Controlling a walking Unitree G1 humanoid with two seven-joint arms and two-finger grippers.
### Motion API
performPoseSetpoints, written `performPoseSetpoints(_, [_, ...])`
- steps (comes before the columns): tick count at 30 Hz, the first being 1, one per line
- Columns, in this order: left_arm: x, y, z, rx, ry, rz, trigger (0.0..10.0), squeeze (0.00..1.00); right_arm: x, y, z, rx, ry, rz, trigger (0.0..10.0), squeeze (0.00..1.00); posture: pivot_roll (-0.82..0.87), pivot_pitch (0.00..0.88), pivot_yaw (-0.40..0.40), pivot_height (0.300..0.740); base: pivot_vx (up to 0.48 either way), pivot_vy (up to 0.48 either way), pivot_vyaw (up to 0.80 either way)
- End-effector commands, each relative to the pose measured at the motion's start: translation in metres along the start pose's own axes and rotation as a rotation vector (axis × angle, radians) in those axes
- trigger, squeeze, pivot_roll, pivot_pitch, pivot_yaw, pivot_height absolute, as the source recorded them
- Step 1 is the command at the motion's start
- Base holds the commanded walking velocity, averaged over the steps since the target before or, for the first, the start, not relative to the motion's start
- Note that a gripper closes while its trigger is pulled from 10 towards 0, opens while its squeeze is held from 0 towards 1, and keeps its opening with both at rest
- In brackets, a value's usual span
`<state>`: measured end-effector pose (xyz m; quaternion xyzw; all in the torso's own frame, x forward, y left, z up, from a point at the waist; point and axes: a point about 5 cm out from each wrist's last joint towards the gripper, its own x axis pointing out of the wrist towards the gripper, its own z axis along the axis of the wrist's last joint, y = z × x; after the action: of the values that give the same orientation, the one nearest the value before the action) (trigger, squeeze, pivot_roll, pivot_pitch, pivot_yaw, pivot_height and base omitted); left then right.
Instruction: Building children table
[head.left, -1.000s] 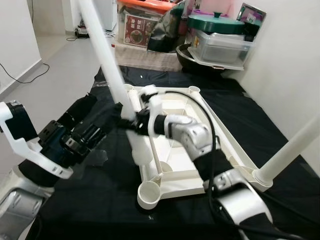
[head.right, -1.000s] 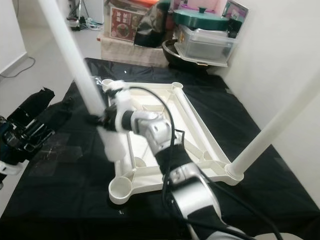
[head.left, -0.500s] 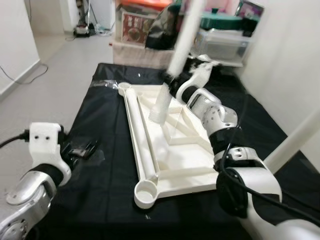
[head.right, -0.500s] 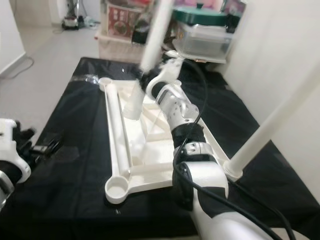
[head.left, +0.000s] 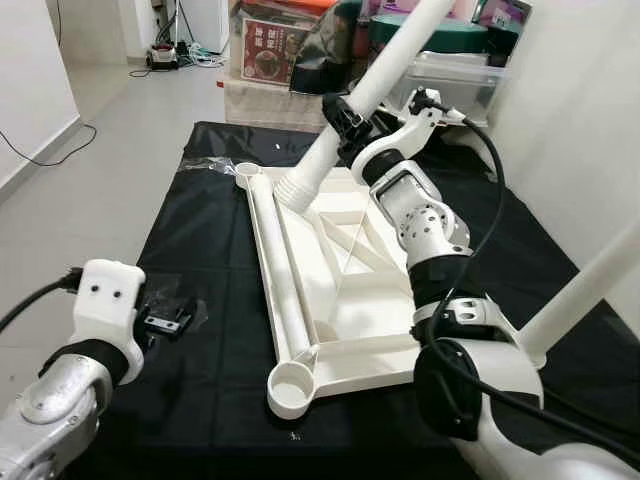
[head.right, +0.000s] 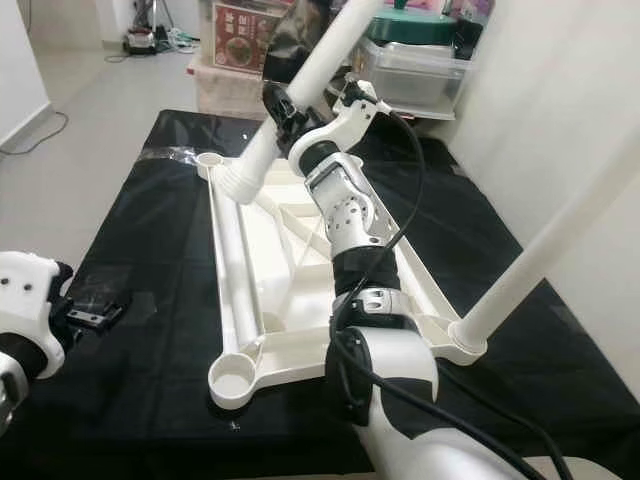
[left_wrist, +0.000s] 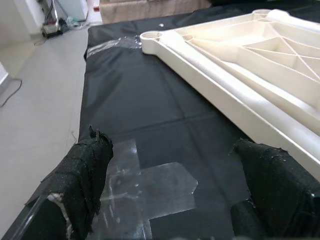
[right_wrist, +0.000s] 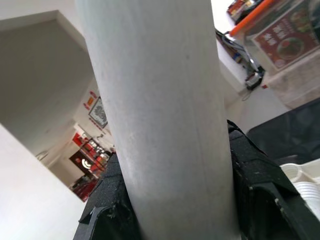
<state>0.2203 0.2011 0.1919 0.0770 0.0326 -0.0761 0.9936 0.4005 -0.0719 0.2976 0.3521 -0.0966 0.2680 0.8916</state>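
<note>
Table leg (head.left: 372, 95) in right hand (head.left: 345, 118)

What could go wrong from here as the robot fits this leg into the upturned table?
The right hand holds the white leg tilted, its end near but not over the far-left socket; pushing now may jam or skid. The fitted leg stands near the right arm and could be knocked. The open left hand steadies nothing.

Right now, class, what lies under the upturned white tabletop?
A black sheet covers the work table under the tabletop, with clear tape on it. What lies directly beneath the top is hidden.
</note>
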Motion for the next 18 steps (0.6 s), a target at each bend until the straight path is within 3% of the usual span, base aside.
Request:
performPoseSetpoints(1, [-0.001, -0.008, -0.004, 0.011, -0.027, -0.046, 10.0, 0.00, 0.003, 0.013, 0.006, -0.006, -0.042, 0.055, 10.0, 0.00, 0.19, 0.000, -0.123, 0.714, 0.000, 0.000, 0.00])
performPoseSetpoints(7, [0.000, -0.016, -0.003, -0.041, -0.056, -0.110, 10.0, 0.00, 0.001, 0.026, -0.007, -0.050, -0.020, 0.142, 10.0, 0.00, 0.19, 0.000, -0.122, 0.714, 0.000, 0.000, 0.00])
performPoseSetpoints(18, [0.016, -0.008, 0.007, 0.031, -0.119, -0.078, 10.0, 0.00, -0.006, 0.038, -0.026, -0.102, 0.038, 0.171, 10.0, 0.00, 0.18, 0.000, -0.113, 0.714, 0.000, 0.000, 0.00])
